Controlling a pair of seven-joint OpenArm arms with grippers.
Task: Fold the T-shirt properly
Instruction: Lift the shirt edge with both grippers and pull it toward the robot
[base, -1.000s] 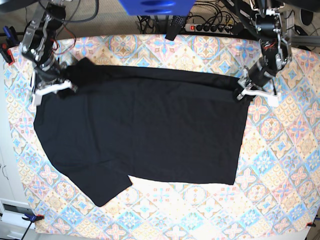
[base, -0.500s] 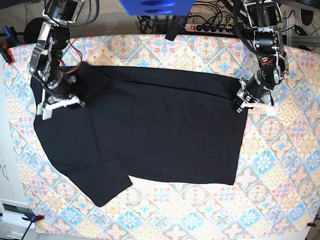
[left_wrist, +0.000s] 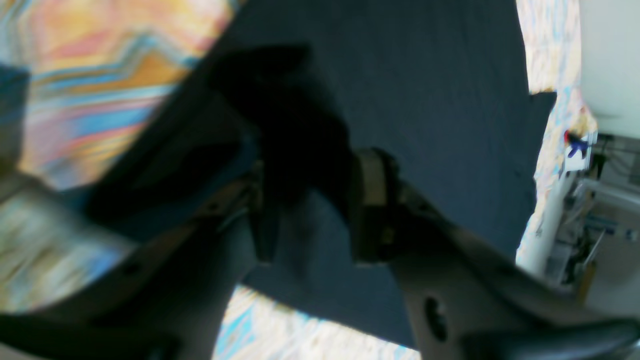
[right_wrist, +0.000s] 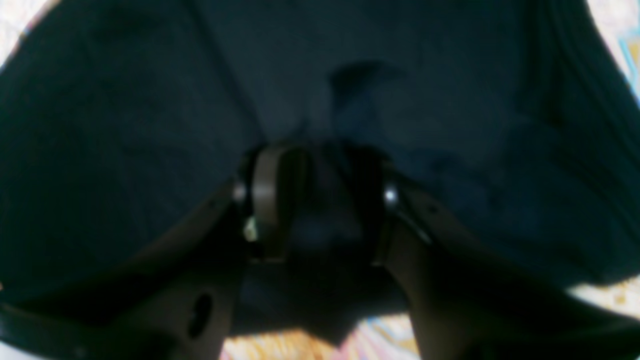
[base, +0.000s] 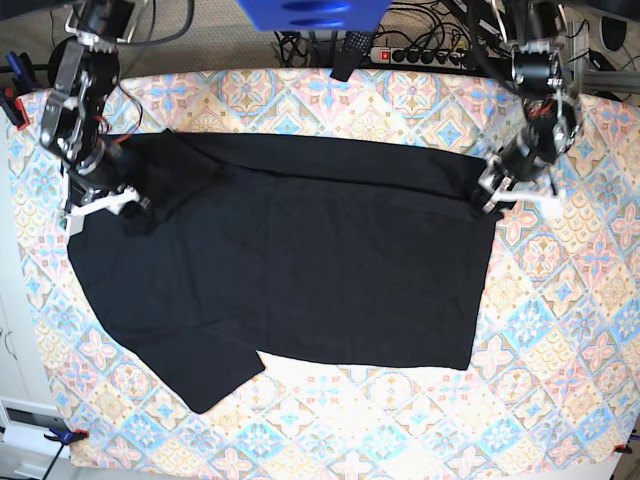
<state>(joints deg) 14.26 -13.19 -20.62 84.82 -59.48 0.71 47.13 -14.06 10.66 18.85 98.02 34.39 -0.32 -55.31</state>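
The black T-shirt lies spread flat on the patterned tablecloth, with one sleeve sticking out at the lower left. My left gripper stands over the shirt's upper right corner. In the left wrist view the left gripper has its jaws apart, with a dark lump of the shirt lying between them. My right gripper is at the shirt's upper left edge. The right wrist view shows the right gripper with jaws apart over rumpled black shirt cloth.
A power strip and cables lie beyond the table's far edge, beside a blue object. A clamp grips the cloth at the near left corner. White furniture stands off the left edge.
Both grippers had been shut on the shirt's upper corners; their jaws now stand apart. The right gripper has shifted a little left, the left gripper a little down and right.
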